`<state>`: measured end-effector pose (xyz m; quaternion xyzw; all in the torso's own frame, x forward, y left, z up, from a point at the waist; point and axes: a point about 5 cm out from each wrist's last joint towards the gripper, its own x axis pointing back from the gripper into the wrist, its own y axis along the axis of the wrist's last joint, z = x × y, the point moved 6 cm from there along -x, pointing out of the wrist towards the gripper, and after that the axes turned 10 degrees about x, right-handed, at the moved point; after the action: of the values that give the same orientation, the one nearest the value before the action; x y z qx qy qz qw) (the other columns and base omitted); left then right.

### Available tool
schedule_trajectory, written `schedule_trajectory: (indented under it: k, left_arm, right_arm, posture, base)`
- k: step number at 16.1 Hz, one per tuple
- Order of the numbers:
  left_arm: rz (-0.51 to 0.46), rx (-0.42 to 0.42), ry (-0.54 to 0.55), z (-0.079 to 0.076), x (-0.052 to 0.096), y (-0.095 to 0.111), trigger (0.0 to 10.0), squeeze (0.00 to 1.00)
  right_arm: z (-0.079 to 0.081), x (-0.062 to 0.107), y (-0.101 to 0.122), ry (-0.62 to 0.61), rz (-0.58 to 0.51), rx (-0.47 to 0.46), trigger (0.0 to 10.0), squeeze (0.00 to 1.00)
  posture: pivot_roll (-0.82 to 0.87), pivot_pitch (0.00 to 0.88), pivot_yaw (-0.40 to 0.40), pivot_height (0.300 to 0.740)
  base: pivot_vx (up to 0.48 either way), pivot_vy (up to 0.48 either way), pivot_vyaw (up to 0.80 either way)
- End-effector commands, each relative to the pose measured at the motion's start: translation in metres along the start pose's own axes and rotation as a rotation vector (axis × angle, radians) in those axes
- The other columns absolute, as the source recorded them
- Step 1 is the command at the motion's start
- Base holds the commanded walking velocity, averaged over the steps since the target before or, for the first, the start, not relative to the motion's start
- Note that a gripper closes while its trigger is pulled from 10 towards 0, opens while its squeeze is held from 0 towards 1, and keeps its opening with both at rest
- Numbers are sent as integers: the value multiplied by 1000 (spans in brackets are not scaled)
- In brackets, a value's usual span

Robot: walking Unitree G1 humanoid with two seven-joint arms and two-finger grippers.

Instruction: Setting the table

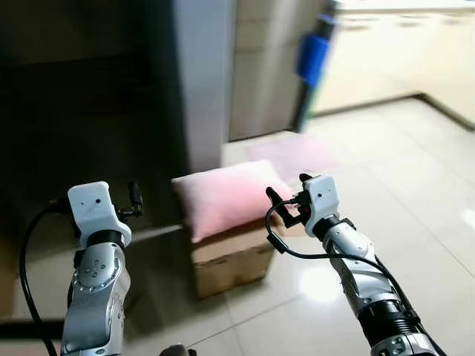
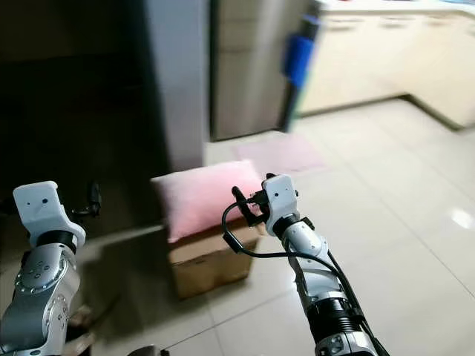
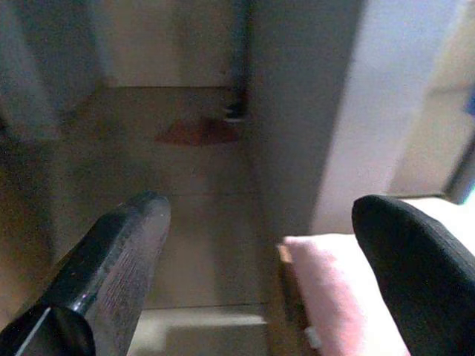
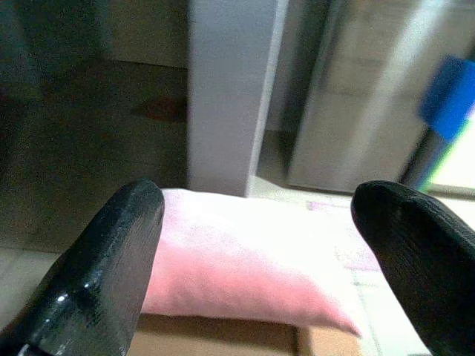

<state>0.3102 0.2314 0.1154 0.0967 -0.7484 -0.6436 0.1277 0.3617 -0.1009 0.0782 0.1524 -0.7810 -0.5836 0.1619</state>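
Head views: both arms raised, left end effector [image 1: 132,199] and right end effector [image 1: 286,202] empty. Pink cushion [image 1: 226,196] lies on a cardboard box [image 1: 231,259] on the tiled floor [image 1: 386,170], by a grey pillar [image 1: 200,81]. No tableware or table in sight.
Left wrist: fingers [image 3: 111,259] spread wide, nothing between.
Right wrist: fingers [image 4: 111,259] wide, cushion beyond them.
Judgement: transit step; next, locate the table or dishes

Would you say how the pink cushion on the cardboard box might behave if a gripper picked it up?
The pink cushion looks plump and soft, so probably light and floppy, sagging around the fingers. It overhangs the cardboard box, so a push might slide it off.
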Motion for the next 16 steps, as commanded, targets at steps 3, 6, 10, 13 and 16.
schedule_trajectory:
  k: [3, 6, 10, 13, 16]
  left_arm:
    - [-15, -4, -5, -3, -3, 4, 10000, 0]
    - [-17, -5, -8, -5, -3, 5, 10000, 0]
    - [-14, -9, -10, -5, -2, 5, 10000, 0]
    - [-12, -9, -9, -5, -1, 4, 10000, 0]
    - [-10, -12, -8, -3, -1, 5, 10000, 0]
  right_arm:
    - [-4, -3, 3, 0, -1, 19, 10000, 0]
    - [-5, -2, 3, -18, -3, 17, 10000, 0]
    - [-2, 0, 3, -3, -10, 24, 10000, 0]
    - [-3, 1, 2, -3, -8, 22, 10000, 0]
    - [2, 0, -2, 20, 24, 33, 10000, 0]
  posture:
    - [-40, 0, -24, 740]
    - [-40, 0, -21, 740]
    - [-43, 0, -21, 740]
    - [-41, 0, -20, 740]
    - [-41, 0, -18, 740]
  base:
    - [0, 0, -763]
    - [0, 0, -388]
    - [0, 0, 0]
    - [0, 0, 0]
    - [0, 0, -231]
